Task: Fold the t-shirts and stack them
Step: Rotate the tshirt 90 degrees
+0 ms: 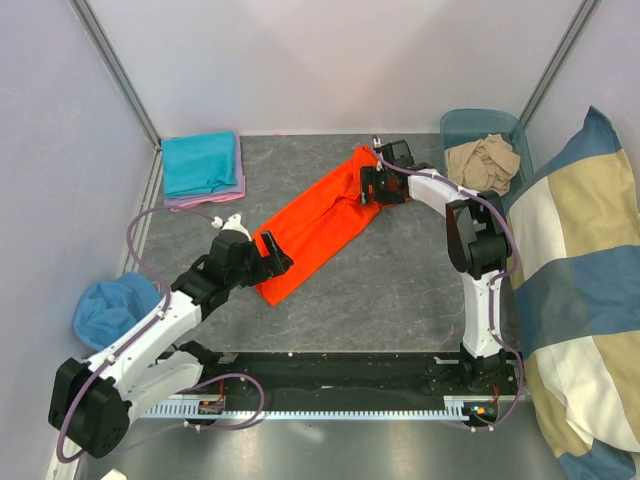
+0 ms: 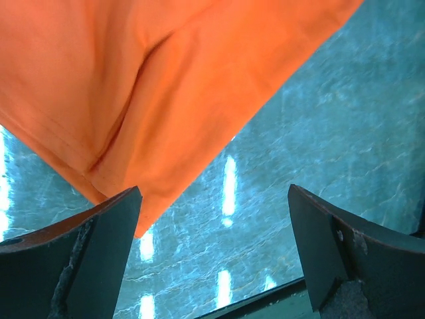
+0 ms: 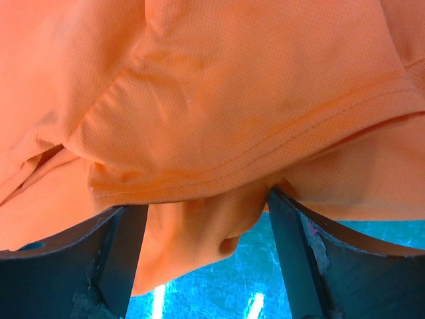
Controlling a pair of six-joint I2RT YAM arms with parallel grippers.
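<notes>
The orange t-shirt [image 1: 320,225] is folded into a long narrow strip, lying flat and diagonal on the table [image 1: 400,290]. It runs between the two pincers, one end right under the left pincer [image 1: 272,255] and the other under the right pincer [image 1: 372,183]. From overhead it just looks like smooth bright cloth with a crease or two.

The wrist cams show way more. On the right wrist the fabric turns out to be a fine pinhole mesh knit with a double-stitched hem curving across. A soft lump of it is bunched between the right pincer's fingers [image 3: 99,266]. The jaws are wide apart, so the cloth sits in the gap but doesn't look squeezed.

On the left wrist, the left pincer's fingers [image 2: 345,252] are spread wide too and are holding nothing. A pointed corner of the shirt ends just beside one finger, and the other is over bare tabletop. Up close that's glossy marbled grey with light streaks reflected in it.

Only the top view has the rest:
- Off past the left pincer, in the back corner, a folded teal t-shirt [image 1: 200,163] sits on a pink-lilac one [image 1: 200,202].
- Just beyond the right pincer there's a crumpled beige t-shirt [image 1: 483,163] in a see-through blue bin [image 1: 480,117].
- A scrunched light-blue cloth [image 1: 110,305] lies beside the left arm.
- A big puffy blue-and-beige cushion [image 1: 580,290] is out past the right arm.
</notes>
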